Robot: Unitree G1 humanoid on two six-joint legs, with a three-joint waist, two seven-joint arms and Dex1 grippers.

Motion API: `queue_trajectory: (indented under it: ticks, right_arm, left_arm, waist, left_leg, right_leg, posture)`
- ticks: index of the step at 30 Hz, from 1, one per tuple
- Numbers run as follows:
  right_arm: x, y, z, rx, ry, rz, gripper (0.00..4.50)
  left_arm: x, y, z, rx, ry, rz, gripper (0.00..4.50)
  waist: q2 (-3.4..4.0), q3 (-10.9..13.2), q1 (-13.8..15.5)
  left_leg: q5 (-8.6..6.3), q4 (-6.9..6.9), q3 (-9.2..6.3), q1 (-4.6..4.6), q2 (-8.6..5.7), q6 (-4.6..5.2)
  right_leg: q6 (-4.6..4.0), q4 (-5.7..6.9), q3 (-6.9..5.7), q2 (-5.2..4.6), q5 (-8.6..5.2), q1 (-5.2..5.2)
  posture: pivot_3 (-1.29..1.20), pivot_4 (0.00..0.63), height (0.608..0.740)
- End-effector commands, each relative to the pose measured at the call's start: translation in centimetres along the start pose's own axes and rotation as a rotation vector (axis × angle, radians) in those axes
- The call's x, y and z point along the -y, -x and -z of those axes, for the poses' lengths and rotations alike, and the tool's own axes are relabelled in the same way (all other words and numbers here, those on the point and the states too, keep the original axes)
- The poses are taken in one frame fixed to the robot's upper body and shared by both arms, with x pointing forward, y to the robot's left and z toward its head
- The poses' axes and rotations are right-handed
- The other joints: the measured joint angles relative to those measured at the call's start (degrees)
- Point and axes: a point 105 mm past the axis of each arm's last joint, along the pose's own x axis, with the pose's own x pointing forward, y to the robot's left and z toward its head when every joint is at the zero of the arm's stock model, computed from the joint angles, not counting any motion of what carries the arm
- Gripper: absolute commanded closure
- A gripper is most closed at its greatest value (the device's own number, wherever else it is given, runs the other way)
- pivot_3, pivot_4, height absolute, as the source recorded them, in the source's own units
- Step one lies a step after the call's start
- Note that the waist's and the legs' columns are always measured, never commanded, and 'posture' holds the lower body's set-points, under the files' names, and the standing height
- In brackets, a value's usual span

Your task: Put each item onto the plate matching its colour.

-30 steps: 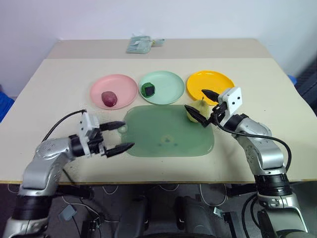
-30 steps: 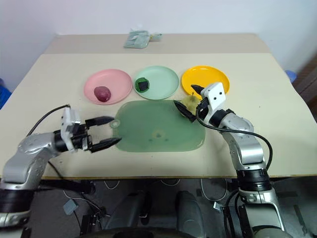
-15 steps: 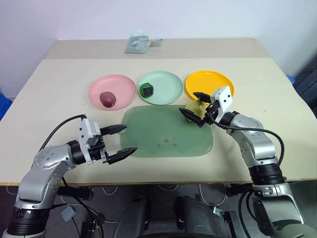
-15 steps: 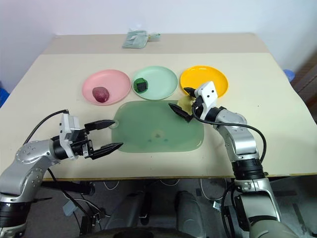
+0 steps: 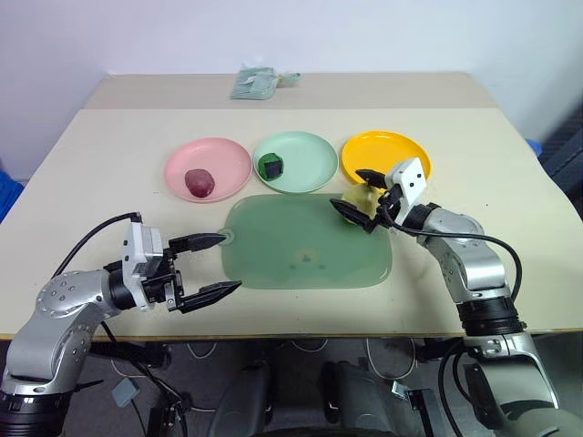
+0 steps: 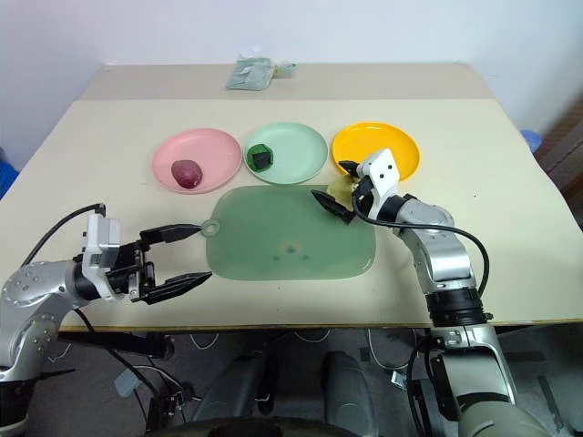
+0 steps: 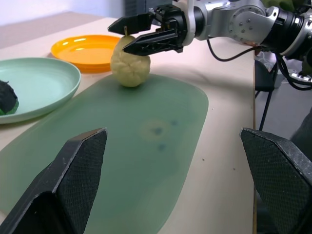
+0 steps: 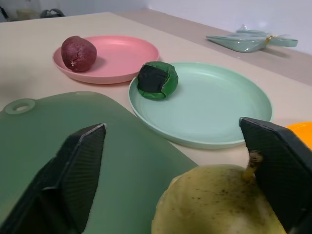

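Observation:
The pale yellow pear (image 5: 357, 198) stands on the far right corner of the green mat, just short of the orange-yellow plate (image 5: 386, 153). My right gripper (image 5: 359, 195) is open, one finger on each side of the pear, with gaps showing in the right wrist view. The dark red-purple lump (image 5: 199, 181) lies on the pink plate (image 5: 228, 157). The dark green ball (image 5: 270, 166) sits on the mint green plate (image 5: 308, 159). My left gripper (image 5: 208, 266) hangs open and empty at the mat's near left corner.
The large green mat (image 5: 305, 244) lies in the middle of the table in front of the three plates. A pale green packet (image 5: 258, 82) lies at the far edge. A black cable loops from my left wrist near the table's front edge.
My left gripper has drawn back from the mat toward the table's near left edge, still open. My right gripper has edged in around the pear and its jaws are still open as wide.

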Motion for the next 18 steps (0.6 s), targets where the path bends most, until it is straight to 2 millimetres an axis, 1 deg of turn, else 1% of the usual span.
queue_trajectory:
  ticks: [1,2,3,4,6,11,14,18]
  right_arm:
    - [0.0,0.2,2.4,-0.092,-0.048,0.004,1.73]
    - [0.0,0.2,2.4,-0.090,-0.046,0.005,2.21]
    - [0.1,0.1,2.3,-0.088,-0.044,0.005,2.82]
    - [0.1,0.1,2.3,-0.087,-0.041,0.006,3.27]
    - [0.2,0.0,2.2,-0.083,-0.035,0.010,4.40]
    - [0.3,-0.1,1.8,-0.074,-0.024,0.007,4.46]
    - [0.5,-0.4,0.9,-0.054,-0.015,0.007,4.46]
    - [1.4,-1.0,-1.2,0.011,0.013,0.025,4.46]
  left_arm:
    - [0.2,-0.6,-1.6,0.036,-0.053,0.013,0.00]
    - [0.1,-0.6,-1.6,0.038,-0.056,0.007,0.00]
    - [0.1,-0.7,-1.7,0.038,-0.059,0.004,0.00]
    - [0.1,-0.7,-1.7,0.039,-0.061,0.000,0.00]
    - [0.0,-0.8,-1.8,0.041,-0.063,-0.004,0.00]
    - [-0.2,-1.3,-1.9,0.047,-0.068,-0.010,0.00]
    - [-0.4,-1.5,-2.0,0.050,-0.071,-0.014,0.00]
    - [-0.5,-1.7,-2.0,0.054,-0.074,-0.021,0.00]
  waist:
    - [-0.02,0.0,0.0]
    - [-0.02,0.0,-0.1]
    - [-0.01,-0.1,-0.1]
    - [-0.01,-0.1,-0.1]
    - [-0.01,-0.1,-0.3]
    - [-0.01,-0.1,-0.2]
    - [-0.01,-0.1,-0.2]
    - [0.00,-0.1,-0.3]
  left_leg:
    - [0.00,0.00,0.00,0.00,0.00,0.00]
    - [0.00,0.00,0.00,0.00,0.00,0.00]
    - [0.00,-0.01,0.00,0.01,0.00,0.00]
    - [0.00,-0.02,0.00,0.02,0.00,0.00]
    - [0.00,-0.07,0.01,0.04,0.02,0.00]
    - [0.00,-0.07,0.02,0.05,0.02,0.00]
    - [0.00,-0.07,0.02,0.05,0.02,0.00]
    - [0.00,-0.08,0.03,0.04,0.02,0.00]
  right_leg:
    - [0.00,0.00,0.00,0.00,0.00,0.00]
    - [0.00,0.00,0.00,0.00,0.00,0.00]
    - [0.00,0.00,0.00,0.01,0.00,0.00]
    - [0.00,0.00,0.00,0.00,0.00,0.00]
    - [0.01,0.00,0.00,0.02,0.01,0.00]
    - [0.01,-0.01,0.00,0.02,0.00,0.02]
    - [0.01,0.00,0.00,0.03,0.00,0.02]
    - [0.01,0.00,0.00,0.02,0.01,-0.01]
  posture:
    - [0.00,0.150,0.740]
    - [0.00,0.150,0.740]
    - [0.00,0.150,0.740]
    - [0.00,0.150,0.740]
    - [0.00,0.150,0.740]
    - [0.00,0.150,0.740]
    - [0.00,0.150,0.740]
    - [0.00,0.150,0.740]
